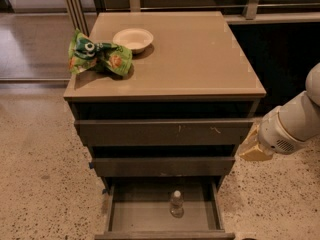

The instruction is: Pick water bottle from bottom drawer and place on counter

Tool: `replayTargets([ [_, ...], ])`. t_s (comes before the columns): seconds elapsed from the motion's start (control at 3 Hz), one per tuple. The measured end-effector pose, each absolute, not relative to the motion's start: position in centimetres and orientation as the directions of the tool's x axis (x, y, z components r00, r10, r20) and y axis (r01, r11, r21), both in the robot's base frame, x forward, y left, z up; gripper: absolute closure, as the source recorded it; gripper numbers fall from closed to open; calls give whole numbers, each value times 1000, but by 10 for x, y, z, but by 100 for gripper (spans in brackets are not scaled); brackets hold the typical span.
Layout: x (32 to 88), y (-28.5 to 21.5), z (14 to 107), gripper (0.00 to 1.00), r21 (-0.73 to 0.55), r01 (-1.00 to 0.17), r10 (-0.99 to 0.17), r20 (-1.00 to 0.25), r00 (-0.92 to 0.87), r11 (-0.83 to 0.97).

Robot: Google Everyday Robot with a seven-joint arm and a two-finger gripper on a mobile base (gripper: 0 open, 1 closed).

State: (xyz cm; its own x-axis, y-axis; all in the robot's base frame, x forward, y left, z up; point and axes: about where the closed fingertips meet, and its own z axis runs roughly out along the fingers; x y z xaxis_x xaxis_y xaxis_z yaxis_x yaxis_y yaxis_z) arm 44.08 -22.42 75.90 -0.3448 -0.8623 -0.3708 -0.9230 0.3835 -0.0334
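**Bottle in the open drawer, gripper off to the right**

The bottom drawer (pixel 120 216) is pulled out toward the lower edge of the frame, w/ its grey floor showing. The water bottle (pixel 176 204) sits on that floor, about mid-width and nearer the front. It looks upright, white cap on top, and nothing is touching it.

The gripper (pixel 252 150) is at the right of the frame – a tan tip on the end of the white arm (pixel 295 125) that comes in from the right edge. It hangs just beside the cabinet's right side, level w/ the gap between the top drawer (pixel 162 132) and the middle drawer (pixel 162 166). It is well above and to the right of the bottle and holds nothing that shows. Can't tell whether it is apart or together from this angle.

The counter (pixel 200 59) fills the upper centre of the frame, tan and glossy. On its left part there is a small white bowl (pixel 133 38) toward the back, and a crumpled green snack bag (pixel 97 58) just in front-left of it – the two look to be touching or nearly so. The two upper drawers stand a little way out, stepped one below the other. Speckled floor (pixel 35 174) lies around the cabinet.
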Motion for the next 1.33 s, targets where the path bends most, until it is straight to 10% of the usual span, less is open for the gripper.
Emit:
replayTargets([
  [0.67,429,-226,689,100,10,-922,-854,-373,-362,387],
  [1.33,508,-229,541,100,-39,-883,-687,-645,-335,467],
])
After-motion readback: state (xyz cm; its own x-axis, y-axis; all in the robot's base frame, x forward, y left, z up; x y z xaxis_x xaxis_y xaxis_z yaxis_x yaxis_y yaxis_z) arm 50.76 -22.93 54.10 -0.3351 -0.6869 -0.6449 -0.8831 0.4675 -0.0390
